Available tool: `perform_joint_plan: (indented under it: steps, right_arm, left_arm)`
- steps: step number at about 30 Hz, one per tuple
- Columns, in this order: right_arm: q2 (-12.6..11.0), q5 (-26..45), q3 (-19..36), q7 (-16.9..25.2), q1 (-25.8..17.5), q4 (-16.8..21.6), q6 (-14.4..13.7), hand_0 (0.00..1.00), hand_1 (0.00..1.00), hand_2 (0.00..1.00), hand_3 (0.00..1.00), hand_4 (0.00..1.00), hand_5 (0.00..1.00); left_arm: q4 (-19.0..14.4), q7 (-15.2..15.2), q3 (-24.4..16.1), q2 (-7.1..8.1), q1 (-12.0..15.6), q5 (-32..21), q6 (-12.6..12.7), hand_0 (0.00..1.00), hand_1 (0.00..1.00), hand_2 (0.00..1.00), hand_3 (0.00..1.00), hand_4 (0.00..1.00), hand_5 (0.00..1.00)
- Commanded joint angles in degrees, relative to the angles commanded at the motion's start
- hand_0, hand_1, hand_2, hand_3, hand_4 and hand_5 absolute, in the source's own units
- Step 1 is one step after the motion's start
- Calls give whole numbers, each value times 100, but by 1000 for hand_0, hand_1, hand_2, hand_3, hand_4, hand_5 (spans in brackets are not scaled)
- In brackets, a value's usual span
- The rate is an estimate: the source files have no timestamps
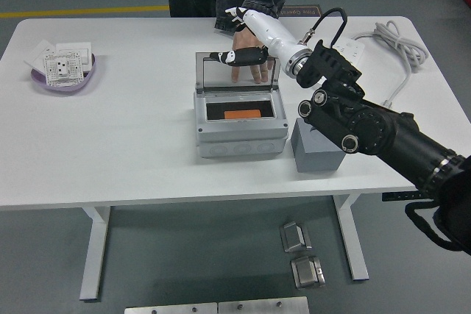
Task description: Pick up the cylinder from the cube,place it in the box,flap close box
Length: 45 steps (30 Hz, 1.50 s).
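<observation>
An orange cylinder lies inside the open grey box at the table's middle. The box's clear lid stands upright at its back. My right hand, a white forearm with black fingers, is at the lid's top edge with fingers stretched leftward, holding nothing. The grey cube stands right of the box with nothing on it. A person's hand rests behind the lid. My left arm is out of view.
A purple bowl holding white socket plates sits at the far left. A white power strip and its cable lie at the back right, partly behind my arm. The person stands at the far edge.
</observation>
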Motion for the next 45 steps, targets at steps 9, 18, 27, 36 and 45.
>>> perform_joint_plan:
  steps: [9, 18, 27, 36, 45]
  right_arm:
    - [-32, 137, -304, 88, -358, 108, -60, 764, 675, 694, 806, 915, 506]
    - [-663, 219, -515, -154, -743, 1162, -378, 758, 672, 693, 805, 914, 516]
    - [-1141, -157, -647, -594, -1182, 2064, -562, 748, 659, 699, 813, 920, 544]
    - [-1306, -911, -604, -1185, -1242, 2810, -561, 731, 654, 699, 820, 919, 552]
    - [-1334, -933, -752, -1283, -1344, 2952, -657, 640, 627, 697, 837, 922, 578]
  left_arm:
    - [0, -16, 230, -3, -13, -180, -5, 624, 577, 544, 583, 425, 81]
    - [0, -47, 490, -18, 10, -430, 6, 624, 576, 544, 583, 424, 81]
    - [0, -72, 564, -81, 51, -519, -1, 624, 575, 543, 583, 424, 84]
    - [0, -43, 386, -104, 90, -353, -22, 624, 575, 543, 582, 422, 83]
    - [0, -42, 395, -109, 101, -384, -2, 622, 573, 542, 581, 419, 84]
